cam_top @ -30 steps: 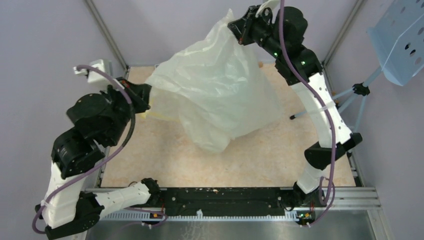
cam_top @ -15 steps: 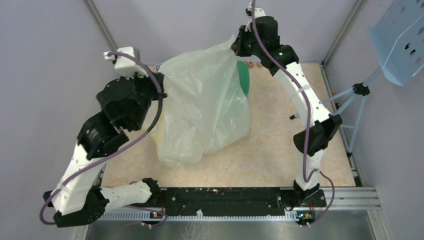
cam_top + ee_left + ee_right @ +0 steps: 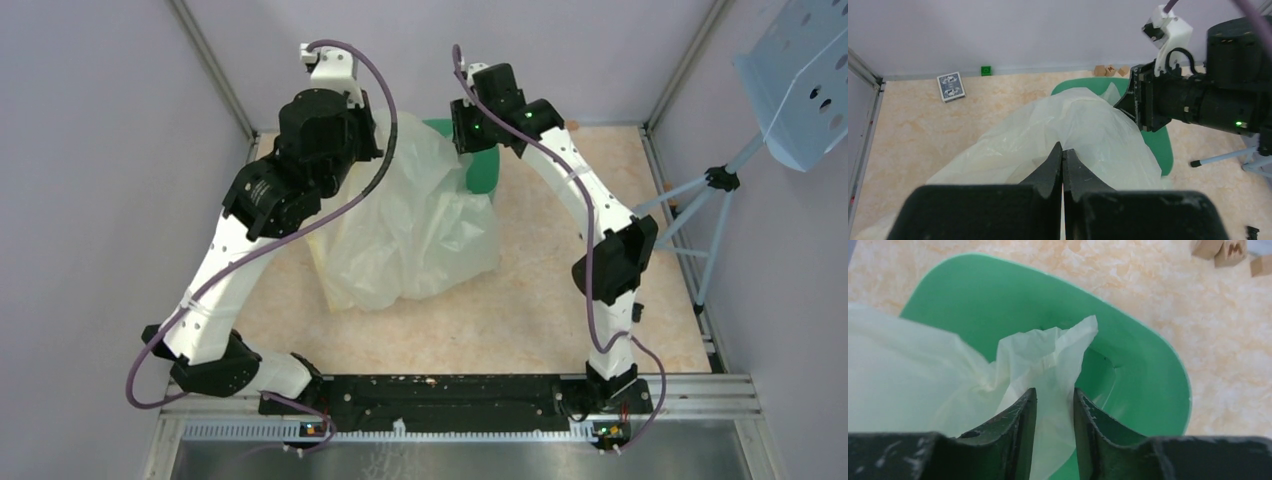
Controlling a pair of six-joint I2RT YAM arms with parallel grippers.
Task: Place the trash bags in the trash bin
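The bag [image 3: 415, 235] is hanging between both claws, its bulk spilling onto the table [image 3: 540, 300] toward 7 o'clock from the bin [image 3: 486, 170]. The right gripper [image 3: 1054, 396] is hovering over the bin's mouth, jaws opening around a bunched corner of the bag, which is poking out at 12 o'clock above the green interior. The left gripper [image 3: 1062, 150] is sitting at the bin's 9 o'clock, fingers pressed together, seemingly pinching a fold of film, though the pinch itself is hidden. The bag is draping over the rim's 9 o'clock side.
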